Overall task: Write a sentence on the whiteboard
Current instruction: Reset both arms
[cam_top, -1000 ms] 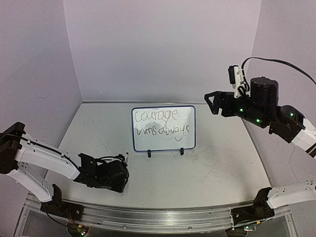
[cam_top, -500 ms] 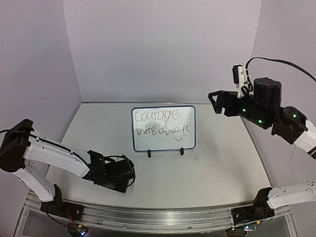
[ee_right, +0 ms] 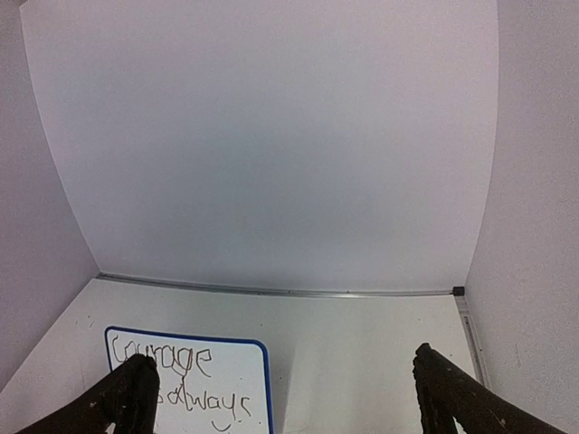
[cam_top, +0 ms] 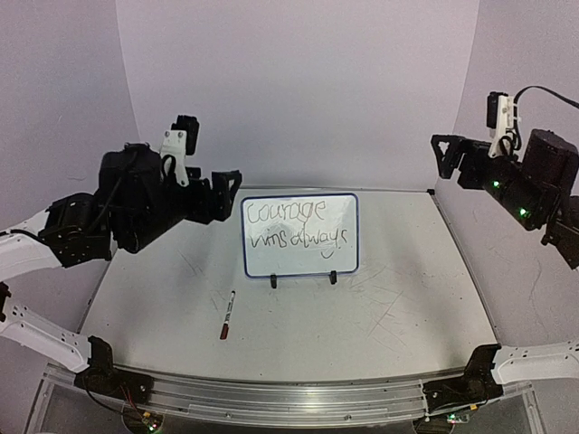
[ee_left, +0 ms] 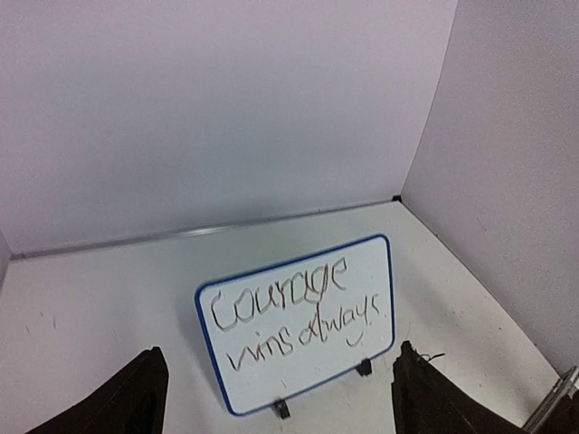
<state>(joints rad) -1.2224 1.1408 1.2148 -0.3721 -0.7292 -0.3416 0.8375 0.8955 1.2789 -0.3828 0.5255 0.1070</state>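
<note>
Standing upright on two small black clip feet near the middle of the pale table point(cam_top: 407, 307), a little toward the back wall, the whiteboard point(cam_top: 300, 234) has a thin dark-blue rounded frame and a glossy white face. The sentence point(cam_top: 297, 226) on it is handwritten in thin dark loopy marker: "Courage" on the upper line, "wins always" below it, and a small curve under the last word. No brand or printed label can be read anywhere. The left pincer point(cam_top: 226, 192) hangs in the air just left of the board's upper left corner; in the left wrist view its two black fingers point(ee_left: 136, 398) are spread wide, with nothing between them. The right pincer point(cam_top: 445, 155) hovers high by the right wall, well apart from the board, its fingers point(ee_right: 448, 398) also spread wide and empty. A thin dark marker pen point(cam_top: 227, 315) with a reddish near end lies flat on the table, in front of the board and to its left, touching neither arm. Half a second ago the left arm was low over that spot; it has since risen, and the right arm has drawn up and back toward the wall. The board and its words are unchanged.
</note>
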